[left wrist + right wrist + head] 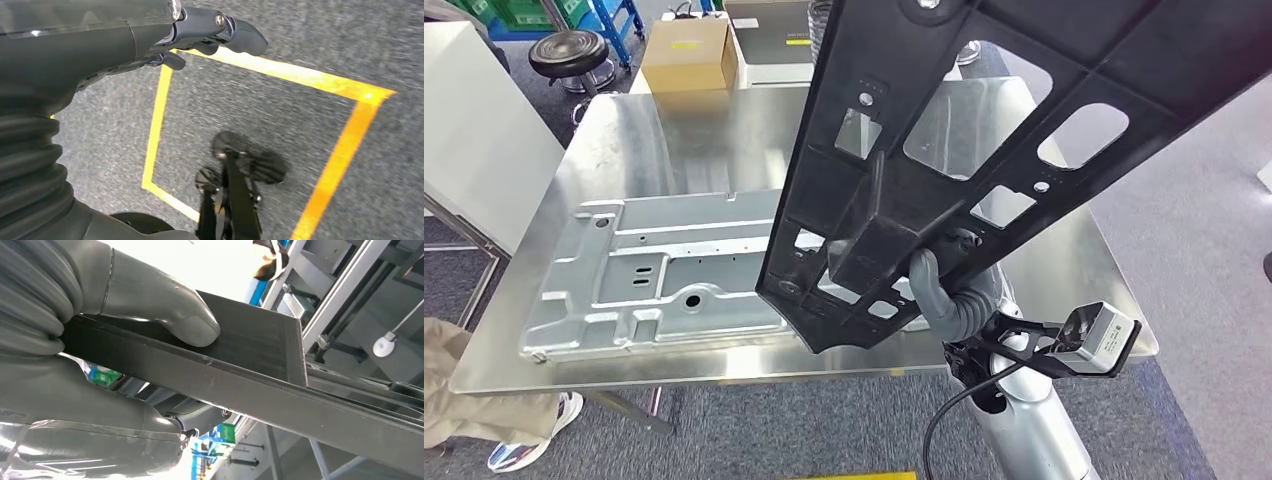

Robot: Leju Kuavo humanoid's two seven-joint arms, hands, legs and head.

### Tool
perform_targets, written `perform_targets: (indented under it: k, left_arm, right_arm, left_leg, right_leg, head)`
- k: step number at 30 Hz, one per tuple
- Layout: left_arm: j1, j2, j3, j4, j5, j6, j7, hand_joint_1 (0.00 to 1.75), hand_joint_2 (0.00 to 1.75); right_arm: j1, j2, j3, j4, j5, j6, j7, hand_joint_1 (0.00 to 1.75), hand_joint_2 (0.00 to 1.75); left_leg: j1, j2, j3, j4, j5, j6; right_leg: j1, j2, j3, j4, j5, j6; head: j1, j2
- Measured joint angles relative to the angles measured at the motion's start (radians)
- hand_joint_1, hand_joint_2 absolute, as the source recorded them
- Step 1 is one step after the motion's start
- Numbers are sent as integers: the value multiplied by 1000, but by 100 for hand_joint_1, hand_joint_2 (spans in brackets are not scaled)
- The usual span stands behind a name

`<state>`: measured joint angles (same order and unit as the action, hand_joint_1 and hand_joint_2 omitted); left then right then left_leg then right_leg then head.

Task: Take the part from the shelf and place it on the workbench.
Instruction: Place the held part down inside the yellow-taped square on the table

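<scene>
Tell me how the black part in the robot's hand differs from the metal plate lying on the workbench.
The black plastic part is dark and matte; the stamped metal plate is shiny silver. The black part is held tilted above the workbench by the right hand; the metal plate lies flat on it. The black part has large open cut-outs; the metal plate has mostly small holes and slots. Both are flat, roughly rectangular panels.

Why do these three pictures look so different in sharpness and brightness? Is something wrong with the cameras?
Nothing looks broken. Head view: sharp, with soft glare on the steel workbench. Left wrist view: the floor and yellow tape are smeared by motion blur. Right wrist view: the background behind the right hand is blown out white, and the black part sits close but fairly crisp.
</scene>
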<state>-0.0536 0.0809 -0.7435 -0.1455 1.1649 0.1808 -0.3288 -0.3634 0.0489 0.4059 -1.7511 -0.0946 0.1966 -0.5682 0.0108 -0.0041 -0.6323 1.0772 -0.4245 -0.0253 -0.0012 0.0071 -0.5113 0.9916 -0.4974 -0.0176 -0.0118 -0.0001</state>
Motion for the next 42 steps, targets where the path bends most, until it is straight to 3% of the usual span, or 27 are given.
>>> perform_targets:
  k: [2,5,6,7,9,10,11,12,14,15,16,18,21,23,25,26,27,29,31,32,36,38,40,41,42]
  left_arm:
    - [0,0,0,0,0,0,0,0,175]
    - [-1,-1,-1,1,2,0,0,0,175]
    - [-1,-2,-2,1,4,0,0,0,175]
    - [-2,-2,-2,1,6,1,0,0,175]
    - [-3,-2,-4,1,10,3,1,0,175]
    - [-3,-2,-6,1,11,4,2,0,175]
    - [-3,-3,-6,1,13,4,3,0,175]
    - [-2,-3,-7,1,15,5,4,0,175]
    - [0,-6,-8,1,19,6,5,0,175]
    - [0,-8,-8,1,21,6,5,0,175]
    - [-1,-9,-8,1,21,7,4,0,175]
    - [-2,-11,-8,1,21,8,4,0,175]
    - [-5,-13,-8,1,21,8,3,0,175]
    - [-6,-13,-8,1,21,9,0,0,175]
    - [-4,-13,-9,1,21,10,-2,0,175]
    - [-3,-13,-10,1,21,10,-2,0,175]
    - [-3,-13,-12,1,21,10,-2,0,175]
    - [-3,-12,-20,1,21,9,-3,0,175]
    - [-5,-12,-29,1,22,6,-5,0,175]
    - [-6,-12,-33,1,23,5,-6,0,175]
    - [-8,-12,-53,1,27,-5,-13,0,175]
    - [-11,-12,-64,1,29,-8,-15,0,175]
    - [-15,-11,-73,1,34,-10,-15,0,175]
    - [-17,-11,-77,1,38,-10,-15,0,175]
    - [-18,-11,-80,1,43,-10,-14,0,175]
  right_arm:
    - [0,-1,0,3,0,-2,-3,175,175]
    - [-5,-2,1,2,-3,-6,6,175,175]
    - [-13,-4,1,0,-11,-7,22,175,175]
    - [-24,-7,0,-2,-23,-7,43,175,175]
    - [-44,-18,-8,-8,-46,-5,85,175,175]
    - [-48,-23,-15,-11,-49,-5,98,175,175]
    - [-49,-29,-22,-14,-44,-6,106,175,175]
    - [-49,-33,-29,-16,-30,-10,110,175,175]
    - [-49,-41,-44,-20,8,-25,112,175,175]
    - [-50,-44,-53,-22,24,-33,111,175,175]
    - [-50,-48,-62,-23,34,-39,110,175,175]
    - [-51,-53,-75,-23,41,-43,108,175,175]
    - [-53,-55,-85,-25,50,-47,108,175,175]
    - [-55,-56,-88,-27,100,-78,109,175,175]
    - [-57,-61,-98,-28,231,-153,121,175,175]
    - [-58,-66,-107,-27,326,-202,138,175,175]
    - [-62,-72,-119,-26,436,-252,163,175,175]
    - [-84,-88,-143,-18,664,-328,234,175,175]
    - [-124,-107,-160,8,881,-357,312,175,175]
    - [-148,-118,-163,26,983,-352,350,175,175]
    - [-236,-147,-114,109,1267,-228,463,175,175]
    - [-288,-153,-48,168,1349,-156,495,175,175]
    - [-338,-153,30,242,1408,-108,525,175,175]
    - [-359,-149,71,280,1429,-90,539,175,175]
    - [-378,-145,110,315,1443,-75,550,175,175]
  left_leg:
    - [-4,0,22,-54,7,11]
    - [0,-1,31,-69,-7,26]
    - [2,-1,36,-73,-10,31]
    - [4,0,42,-76,-13,36]
    - [4,1,51,-77,-22,42]
    - [4,0,57,-77,-27,43]
    - [4,-1,65,-77,-33,43]
    - [4,-3,76,-76,-41,42]
    - [4,-5,98,-76,-57,37]
    - [2,-6,105,-75,-65,32]
    - [1,-7,109,-74,-71,27]
    - [-1,-6,110,-75,-77,17]
    - [0,-2,107,-57,-98,3]
    - [1,-2,60,41,-146,-3]
    - [2,-1,-17,175,-190,-7]
    - [2,-1,-43,209,-189,-8]
    - [2,-1,-52,206,-168,-8]
    - [3,-1,-16,94,-82,-5]
    - [1,-1,30,-22,-29,3]
    - [-1,-2,40,-49,-23,8]
    - [2,-2,44,-66,-22,31]
    - [4,0,47,-72,-18,39]
    - [3,1,47,-72,-18,41]
    - [3,0,48,-72,-19,42]
    - [3,-1,49,-71,-20,42]
  right_leg:
    - [3,1,4,2,-12,10]
    - [3,0,5,6,-25,25]
    - [2,-1,-7,33,-38,30]
    - [-1,-1,-33,82,-58,36]
    - [-5,-2,-120,225,-104,45]
    - [-7,-2,-161,282,-112,48]
    - [-9,-2,-187,306,-100,49]
    - [-11,-2,-194,290,-67,49]
    - [-11,-2,-162,165,34,43]
    - [-9,-3,-141,103,69,38]
    - [-6,-4,-125,57,86,33]
    - [-1,-2,-116,32,79,24]
    - [-7,1,-104,16,73,9]
    - [-10,-1,-93,8,70,0]
    - [-8,-1,-88,8,64,-5]
    - [-8,-1,-85,9,61,-5]
    - [-8,-1,-81,9,58,-4]
    - [-8,0,-71,12,50,0]
    - [-4,3,-68,18,43,9]
    - [-3,4,-69,20,41,14]
    - [-4,3,-79,35,31,35]
    - [-6,0,-121,123,-17,43]
    - [-8,-1,-190,262,-70,49]
    - [-10,-2,-214,304,-76,50]
    - [-11,-2,-221,310,-63,50]
  head:
    - [0,0]
    - [2,0]
    - [3,0]
    - [4,0]
    - [7,0]
    - [7,0]
    - [8,0]
    - [8,0]
    - [8,0]
    - [7,0]
    - [7,0]
    - [5,0]
    - [5,0]
    - [4,0]
    - [4,0]
    - [4,0]
    - [4,0]
    - [4,0]
    - [5,0]
    - [5,0]
    - [8,0]
    - [10,0]
    - [12,0]
    - [12,0]
    - [12,0]
